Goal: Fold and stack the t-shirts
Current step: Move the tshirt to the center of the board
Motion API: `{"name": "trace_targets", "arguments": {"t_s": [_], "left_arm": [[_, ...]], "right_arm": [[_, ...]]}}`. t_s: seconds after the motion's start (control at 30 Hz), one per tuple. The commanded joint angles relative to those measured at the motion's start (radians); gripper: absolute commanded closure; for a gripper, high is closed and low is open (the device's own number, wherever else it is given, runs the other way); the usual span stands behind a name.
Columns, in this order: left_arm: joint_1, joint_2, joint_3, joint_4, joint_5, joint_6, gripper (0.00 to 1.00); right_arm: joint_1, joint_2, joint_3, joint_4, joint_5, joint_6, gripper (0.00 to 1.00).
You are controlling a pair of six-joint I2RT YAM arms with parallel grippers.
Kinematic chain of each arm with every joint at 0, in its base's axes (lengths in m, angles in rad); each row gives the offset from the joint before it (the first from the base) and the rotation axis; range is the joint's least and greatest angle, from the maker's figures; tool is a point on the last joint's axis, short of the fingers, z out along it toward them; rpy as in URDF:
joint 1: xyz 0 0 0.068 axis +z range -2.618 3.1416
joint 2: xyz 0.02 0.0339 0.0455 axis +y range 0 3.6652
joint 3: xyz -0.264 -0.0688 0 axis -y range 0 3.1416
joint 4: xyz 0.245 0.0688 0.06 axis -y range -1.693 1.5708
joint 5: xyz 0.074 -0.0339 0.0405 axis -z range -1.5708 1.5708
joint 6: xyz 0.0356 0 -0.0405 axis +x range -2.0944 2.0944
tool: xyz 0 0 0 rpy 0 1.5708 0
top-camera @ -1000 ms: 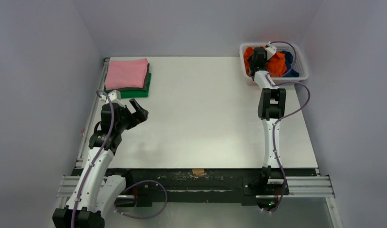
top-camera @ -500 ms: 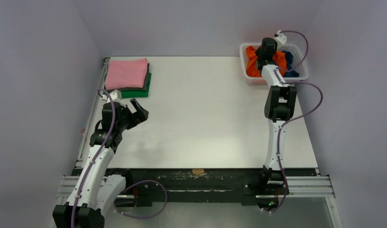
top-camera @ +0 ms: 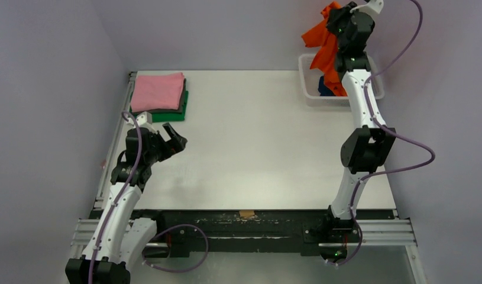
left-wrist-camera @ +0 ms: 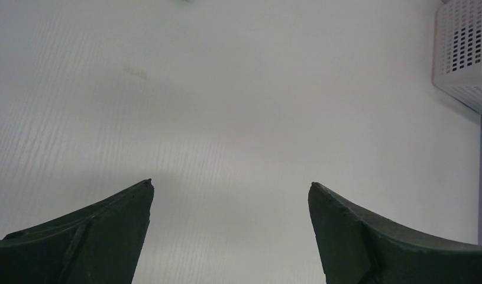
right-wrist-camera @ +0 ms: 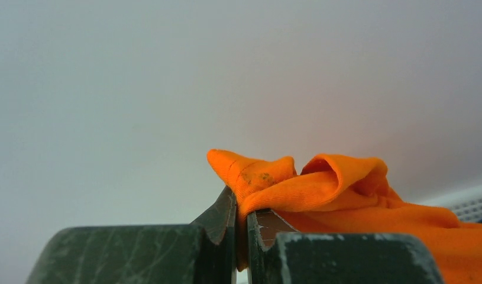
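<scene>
High over the white mesh basket (top-camera: pixel 307 89): clenched on a bunched fold of the bright orange t-shirt (top-camera: pixel 321 44) with the right gripper (right-wrist-camera: pixel 241 222), cloth trailing down into the basket (dark blue t-shirt (top-camera: pixel 324 89) inside). Above the table (top-camera: pixel 256 148), near left: hovering with the left gripper (left-wrist-camera: pixel 230 184) spread wide, gripping nothing. Far left: folded stack, pink t-shirt (top-camera: pixel 158 92) topmost, green t-shirt (top-camera: pixel 170 116) lowest.

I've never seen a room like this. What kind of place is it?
Probably a robot test lab: a left arm and right arm bolted to a plain white table, with folded t-shirts and a white basket.
</scene>
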Motion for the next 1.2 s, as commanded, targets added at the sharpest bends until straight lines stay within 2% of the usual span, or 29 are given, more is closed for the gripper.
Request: {"name": "trace_targets", "arguments": {"t_s": [0.0, 0.17, 0.23, 0.33, 0.5, 0.6, 0.7, 0.73, 0.8, 0.83, 0.87, 0.9, 0.97, 1.03, 1.17], "left_arm": [[0.003, -0.035, 0.023, 0.006, 0.049, -0.021, 0.00], [0.003, -0.074, 0.012, -0.025, 0.062, -0.026, 0.00], [0.002, -0.094, 0.004, -0.033, 0.066, -0.031, 0.00], [0.002, -0.115, 0.003, -0.048, 0.081, -0.035, 0.00], [0.002, -0.147, 0.011, -0.090, 0.096, -0.038, 0.00], [0.003, -0.160, 0.002, -0.100, 0.103, -0.039, 0.00], [0.002, -0.148, -0.016, -0.083, 0.116, -0.043, 0.00], [0.002, -0.135, -0.017, -0.082, 0.121, -0.043, 0.00], [0.002, -0.099, -0.014, -0.087, 0.127, -0.042, 0.00], [0.002, -0.079, -0.014, -0.086, 0.132, -0.043, 0.00], [0.003, -0.059, -0.013, -0.085, 0.134, -0.044, 0.00], [0.003, -0.040, -0.015, -0.082, 0.139, -0.045, 0.00], [0.002, -0.001, -0.024, -0.067, 0.149, -0.053, 0.00], [0.003, 0.038, -0.035, -0.045, 0.173, -0.058, 0.00], [-0.010, 0.130, -0.055, 0.025, 0.233, -0.068, 0.00]], "right_arm": [[0.070, -0.115, 0.056, -0.103, -0.227, -0.034, 1.00], [0.256, -0.235, 0.056, -0.234, -0.283, -0.180, 1.00], [0.319, -0.280, 0.020, -0.265, -0.326, -0.186, 1.00], [0.386, -0.326, -0.070, -0.279, -0.380, -0.153, 1.00], [0.449, -0.393, -0.320, -0.324, -0.343, -0.134, 1.00], [0.448, -0.472, -0.560, -0.309, -0.267, -0.117, 1.00], [0.440, -0.543, -0.781, -0.331, -0.019, -0.071, 1.00], [0.436, -0.555, -0.829, -0.361, 0.076, -0.048, 0.93], [0.429, -0.574, -0.884, -0.444, 0.258, 0.009, 0.70], [0.430, -0.586, -0.898, -0.491, 0.370, 0.048, 0.34], [0.430, -0.600, -0.906, -0.548, 0.470, 0.085, 0.09], [0.430, -0.628, -0.917, -0.585, 0.562, 0.109, 0.06], [0.430, -0.685, -0.947, -0.621, 0.612, 0.117, 0.05], [0.430, -0.749, -1.002, -0.579, 0.529, 0.070, 0.05], [0.434, -0.849, -1.151, -0.457, 0.222, 0.015, 0.04]]}}
